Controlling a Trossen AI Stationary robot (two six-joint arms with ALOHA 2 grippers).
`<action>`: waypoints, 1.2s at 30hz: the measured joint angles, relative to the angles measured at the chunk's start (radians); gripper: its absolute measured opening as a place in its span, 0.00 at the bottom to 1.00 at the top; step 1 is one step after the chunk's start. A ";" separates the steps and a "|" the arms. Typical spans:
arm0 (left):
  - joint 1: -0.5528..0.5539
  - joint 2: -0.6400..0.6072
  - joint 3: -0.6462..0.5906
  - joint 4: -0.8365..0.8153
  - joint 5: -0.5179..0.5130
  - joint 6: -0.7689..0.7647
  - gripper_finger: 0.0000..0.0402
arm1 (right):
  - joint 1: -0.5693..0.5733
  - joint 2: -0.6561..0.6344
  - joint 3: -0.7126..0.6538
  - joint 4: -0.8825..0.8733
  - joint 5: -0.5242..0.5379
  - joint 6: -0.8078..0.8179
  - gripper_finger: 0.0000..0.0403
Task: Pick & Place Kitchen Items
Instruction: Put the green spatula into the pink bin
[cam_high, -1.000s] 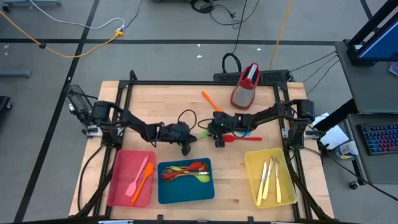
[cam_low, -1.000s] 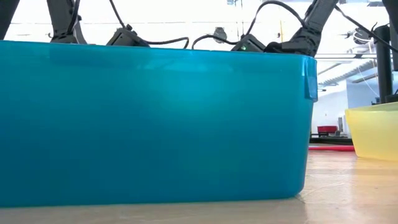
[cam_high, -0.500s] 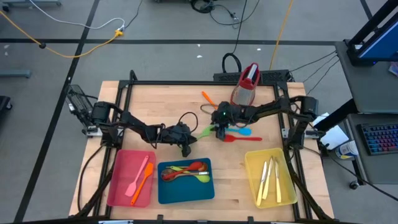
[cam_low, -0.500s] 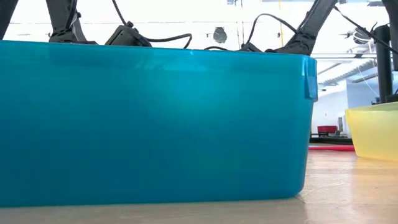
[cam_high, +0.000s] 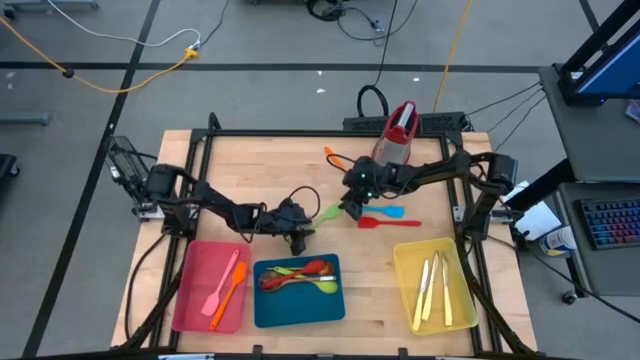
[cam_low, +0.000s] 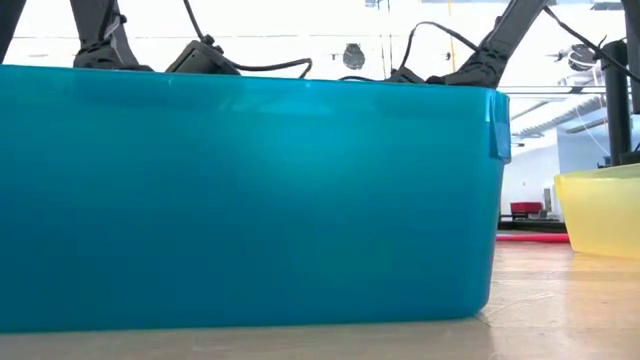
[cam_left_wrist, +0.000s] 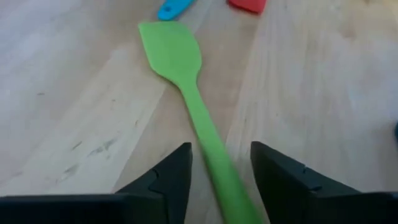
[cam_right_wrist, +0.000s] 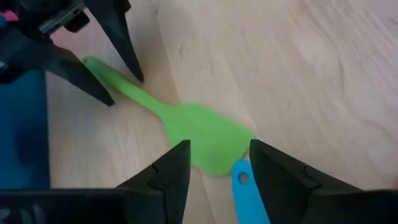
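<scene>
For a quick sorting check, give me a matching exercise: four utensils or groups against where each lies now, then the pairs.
Things:
1. green spatula
2. cream knives
3. pink spatula
4. red spatula

Places:
A. in the yellow tray
B. on the bare table, right of the green spatula
C. in the red tray
D. on the table, handle between the left gripper's open fingers

Pairs: 1-D, 2-A, 3-C, 4-B

1. We see a wooden table (cam_high: 250, 170), light planks, w/ a dark frame round its edges.
2. Red tray (cam_high: 193, 300) at the front, leftmost of three.
3. Blue tray (cam_high: 298, 307) just beside it, in the middle; in the low view its wall (cam_low: 250, 200) fills most of the pic.
4. Yellow tray (cam_high: 457, 268) well apart to the right.
5. Red-topped metal grater (cam_high: 396, 138) upright near the table's back edge.
6. Grey floor w/ yellow & black cables (cam_high: 130, 70) beyond the table.
</scene>
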 joint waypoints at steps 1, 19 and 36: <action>-0.008 0.000 0.000 -0.020 -0.022 -0.002 0.44 | 0.001 0.001 0.000 -0.003 0.000 0.001 0.40; 0.096 0.000 0.000 -0.050 -0.108 -0.032 0.04 | 0.007 0.002 0.000 0.061 0.002 0.001 0.40; 0.091 -0.055 -0.006 0.027 0.006 0.008 0.28 | 0.007 0.002 0.000 0.059 -0.001 -0.004 0.40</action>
